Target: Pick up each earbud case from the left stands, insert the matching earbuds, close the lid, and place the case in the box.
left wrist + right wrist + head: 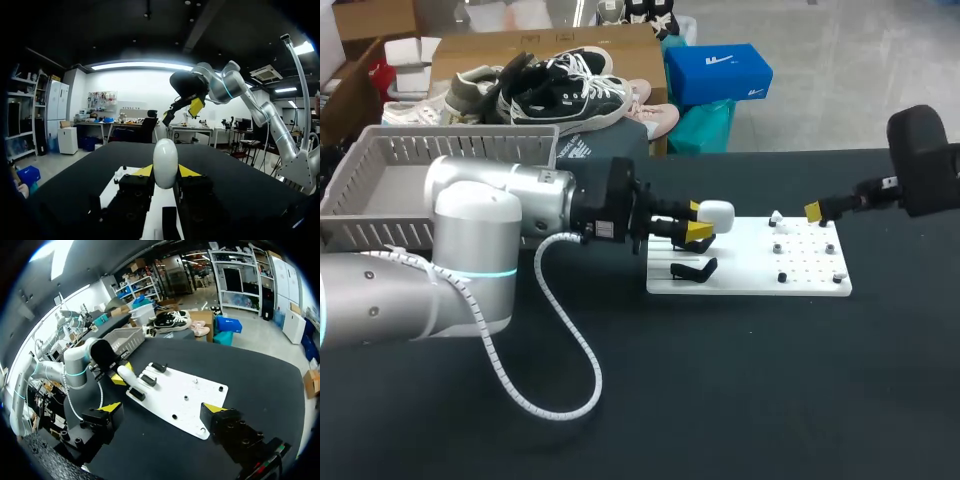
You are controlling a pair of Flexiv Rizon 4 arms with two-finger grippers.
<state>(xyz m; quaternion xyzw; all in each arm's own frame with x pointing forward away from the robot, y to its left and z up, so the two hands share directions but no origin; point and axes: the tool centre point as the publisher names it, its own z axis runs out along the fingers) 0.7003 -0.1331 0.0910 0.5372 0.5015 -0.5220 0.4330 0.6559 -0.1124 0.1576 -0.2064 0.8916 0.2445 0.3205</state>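
Clearly, the left gripper (698,222) pinches the white earbud case (718,213) between both yellow tips, above the left end of the white board (800,280). The case's long axis stands upright across the fingers, rounded end up. The right gripper (814,211) hangs over the board's far edge, jaws wide apart.
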